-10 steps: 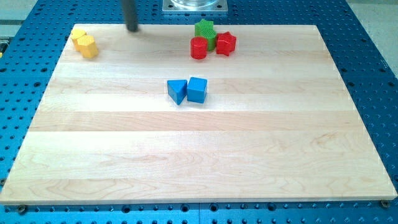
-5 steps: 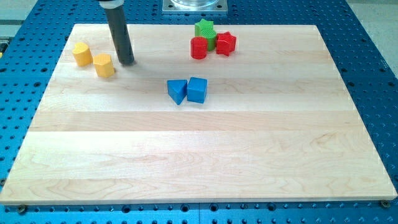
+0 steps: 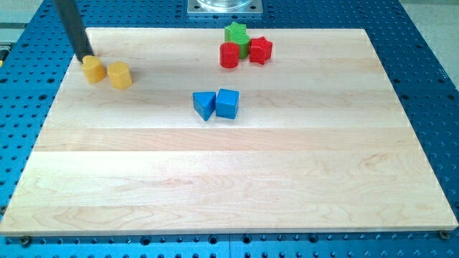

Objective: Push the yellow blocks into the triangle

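Observation:
Two yellow blocks lie at the board's upper left: a yellow cylinder-like block (image 3: 93, 69) and a yellow hexagonal block (image 3: 120, 74) just to its right, a small gap between them. My tip (image 3: 86, 56) stands at the upper-left edge of the left yellow block, touching or nearly touching it. A blue triangle block (image 3: 204, 104) lies near the board's middle, with a blue cube (image 3: 227, 103) against its right side.
A green star block (image 3: 236, 35), a red cylinder (image 3: 229, 55) and a red star-like block (image 3: 260, 50) cluster at the top centre. The wooden board (image 3: 229, 179) rests on a blue perforated table. A metal base plate (image 3: 225, 7) sits at the view's top.
My tip swung from right of the yellow blocks to the upper left of them. The left yellow block shifted slightly down.

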